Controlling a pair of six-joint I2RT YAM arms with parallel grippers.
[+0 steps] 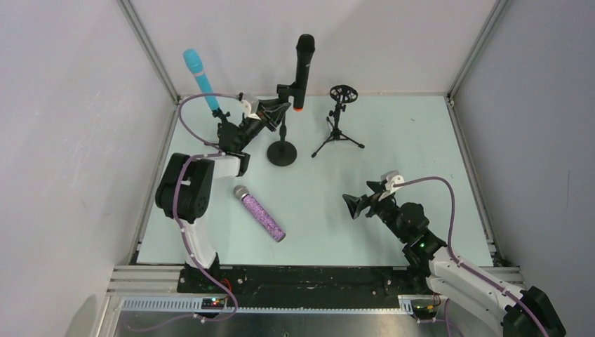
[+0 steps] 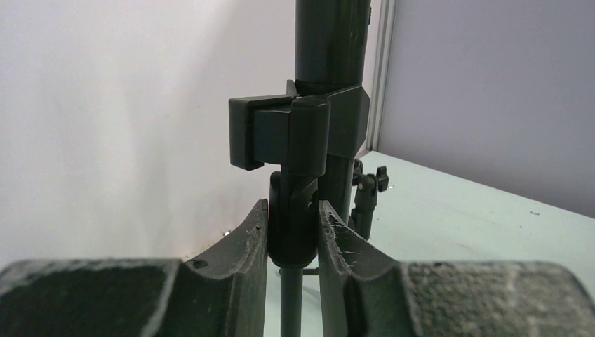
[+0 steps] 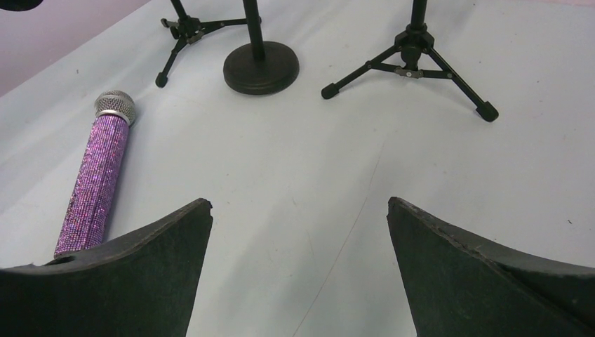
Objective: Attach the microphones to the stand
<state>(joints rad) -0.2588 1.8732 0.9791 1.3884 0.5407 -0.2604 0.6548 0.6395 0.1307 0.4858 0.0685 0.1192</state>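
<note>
fingers (image 2: 245, 242) of my left gripper (image 2: 293, 210) are clamped shut on the neck of the round-foot stand (image 1: 282, 153), just under the clip holding the black mic (image 1: 303, 63). my right gripper (image 3: 300, 210) hangs wide open, empty, toward the front edge of the table (image 1: 421, 154). the purple mic (image 3: 95, 175) lies flat near the front left. i judge it stiff, light and likely to roll, so i'd take it mid-barrel, clear of the mesh head.
</note>
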